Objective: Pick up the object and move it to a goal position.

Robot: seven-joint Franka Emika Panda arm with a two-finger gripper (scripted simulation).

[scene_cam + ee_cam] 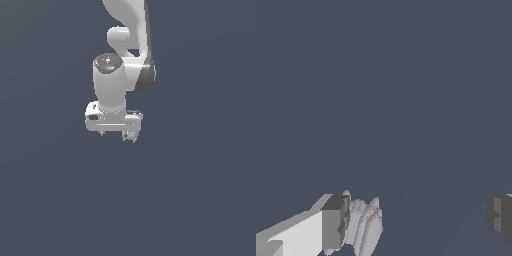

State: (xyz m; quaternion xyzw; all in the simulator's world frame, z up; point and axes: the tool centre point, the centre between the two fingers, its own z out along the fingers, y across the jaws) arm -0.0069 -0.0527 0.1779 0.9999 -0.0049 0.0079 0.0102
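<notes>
Wide apart stand the fingers of the pincer (118, 134), open and gripping nothing: the wrist view shows one grey pad (335, 222) with a broad gap of bare floor before the other pad at the far edge of that picture. The object (365, 227), a small pale lilac-grey thing with a ribbed, jagged outline, sits right against the inner face of that nearer pad, touching it or very nearly so; I cannot tell which. It lies far to one side of the gap, not centred between the fingers. In the exterior view it shows as a tiny jagged shape at the fingertip on the exterior view's right. Whether the fingertips are down at floor level is not clear.

By my reading, the grasp is the step in hand. Next, the pincer should close until the free finger meets the object. Beyond the pincer lies only plain dark floor (200, 200); no goal marker shows.
</notes>
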